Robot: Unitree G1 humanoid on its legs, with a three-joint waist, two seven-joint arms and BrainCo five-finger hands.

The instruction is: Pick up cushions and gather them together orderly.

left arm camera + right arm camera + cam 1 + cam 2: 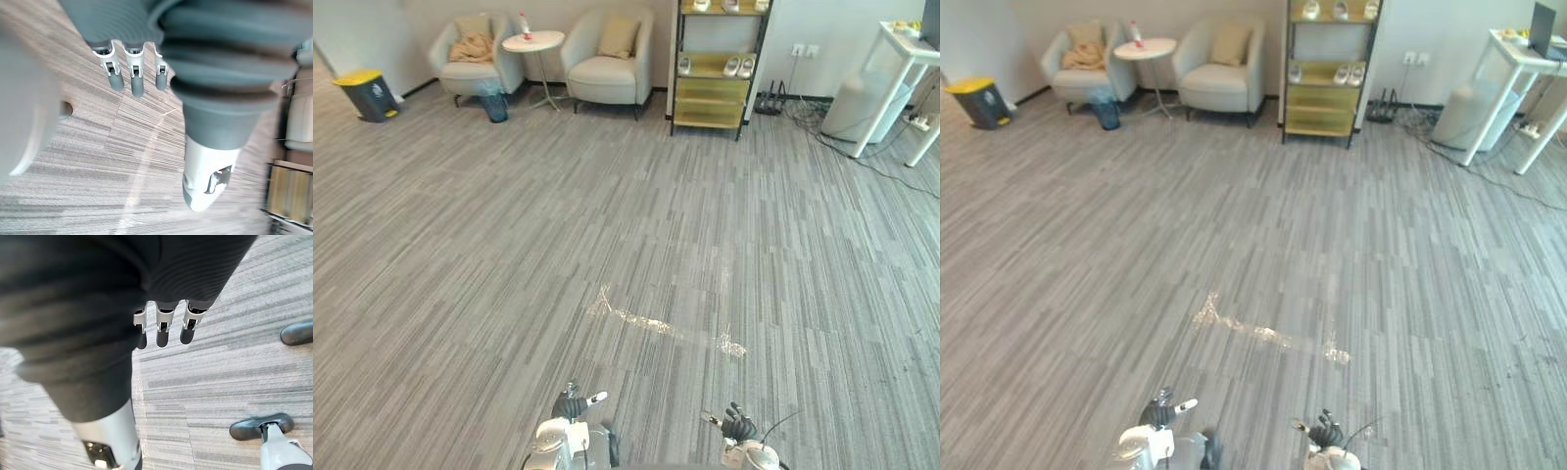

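Left hand (573,403), right hand (737,426) held low over carpet (607,215), fingers straight, empty; cushions (618,37) seen on armchairs (605,78) at far edge.

both head views sit up high and look forward and down across a big stretch of grey carpet floor (509,245), out to an armchair (607,76) and shelf unit (713,93) at the far end, well away. they share almost the whole scene, just offset sideways. each wrist view hangs right behind its own hand, left hand (137,84) and right hand (164,335), facing down along it at that same carpet, very close.
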